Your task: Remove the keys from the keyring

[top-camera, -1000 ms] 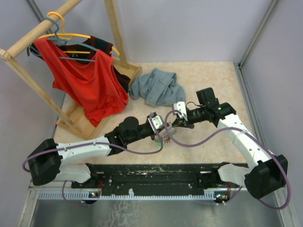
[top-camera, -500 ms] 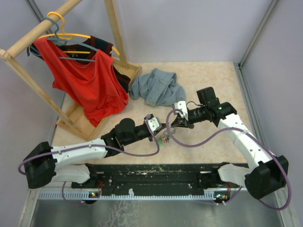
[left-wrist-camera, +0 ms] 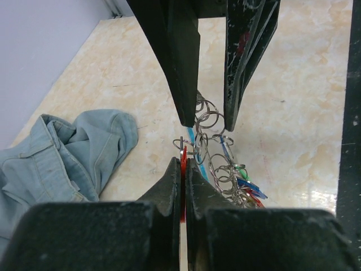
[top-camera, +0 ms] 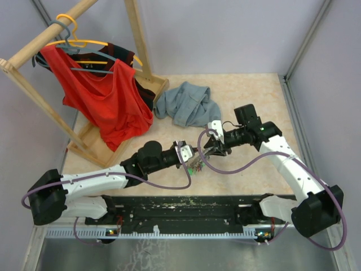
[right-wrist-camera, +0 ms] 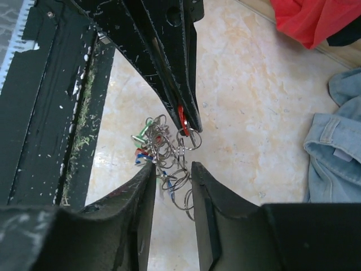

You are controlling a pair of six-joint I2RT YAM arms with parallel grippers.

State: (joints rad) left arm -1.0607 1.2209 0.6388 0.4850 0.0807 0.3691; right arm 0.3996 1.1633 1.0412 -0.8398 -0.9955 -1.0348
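My left fingers (left-wrist-camera: pixel 169 183) clamp 1 red key (left-wrist-camera: pixel 184 161) steady while my right fingers (left-wrist-camera: pixel 181 84), narrowly parted, straddle the keyring (left-wrist-camera: pixel 210 119) to work it free.

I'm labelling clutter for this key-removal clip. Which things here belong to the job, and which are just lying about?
Job: keys, red key pinched in left hand, keyring, right hand.
Lying about: denim cloth, red shirt, wooden rack, hangers.
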